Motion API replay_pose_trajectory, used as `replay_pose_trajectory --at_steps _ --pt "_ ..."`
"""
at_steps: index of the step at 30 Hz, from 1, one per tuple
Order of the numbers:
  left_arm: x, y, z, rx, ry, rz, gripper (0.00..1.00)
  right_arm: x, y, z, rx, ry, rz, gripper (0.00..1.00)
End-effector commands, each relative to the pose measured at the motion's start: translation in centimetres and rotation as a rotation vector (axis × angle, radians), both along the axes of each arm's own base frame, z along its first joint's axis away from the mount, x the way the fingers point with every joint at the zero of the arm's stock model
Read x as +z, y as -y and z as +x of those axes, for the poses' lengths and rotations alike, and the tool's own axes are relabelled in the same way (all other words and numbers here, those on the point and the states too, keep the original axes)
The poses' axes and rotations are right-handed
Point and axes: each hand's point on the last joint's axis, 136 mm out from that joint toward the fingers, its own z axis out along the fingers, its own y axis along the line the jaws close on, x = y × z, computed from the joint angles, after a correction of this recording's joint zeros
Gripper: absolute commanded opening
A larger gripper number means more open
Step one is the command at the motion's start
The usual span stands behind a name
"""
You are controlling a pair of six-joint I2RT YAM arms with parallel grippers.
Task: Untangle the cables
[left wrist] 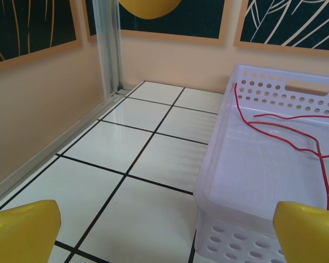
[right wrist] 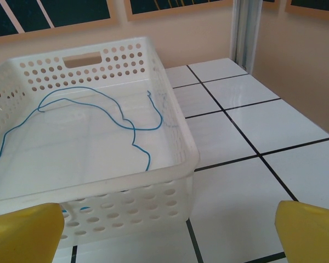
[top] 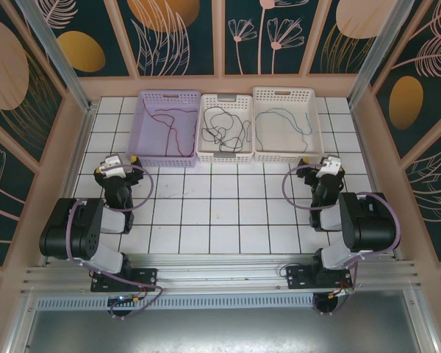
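three baskets hold red cable, black cables, blue cable separately; left fingers and right fingers spread apart.

Left wrist view: the red cable runs off the right edge. Right wrist view: the blue cable exits left.

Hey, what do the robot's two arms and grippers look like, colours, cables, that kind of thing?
The left arm and right arm are built of bulky black cylindrical joints linked by pale grey segments, and are bolted to a metal rail. A purple cable loops along each. The left gripper and right gripper have black bodies and yellow fingertips.
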Motion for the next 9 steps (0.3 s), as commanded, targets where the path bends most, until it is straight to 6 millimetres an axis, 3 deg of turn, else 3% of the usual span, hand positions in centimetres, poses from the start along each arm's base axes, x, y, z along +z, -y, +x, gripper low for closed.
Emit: replay_pose_trajectory --at_steps 1,9 --pt "1.08 0.07 0.03 -0.009 0.042 0.002 0.99 1.38 0.38 0.21 -0.021 0.058 0.016 0.99" --pt "1.16 0.20 0.03 -0.017 0.044 0.004 0.99 1.40 0.38 0.21 -0.021 0.058 0.015 0.99"
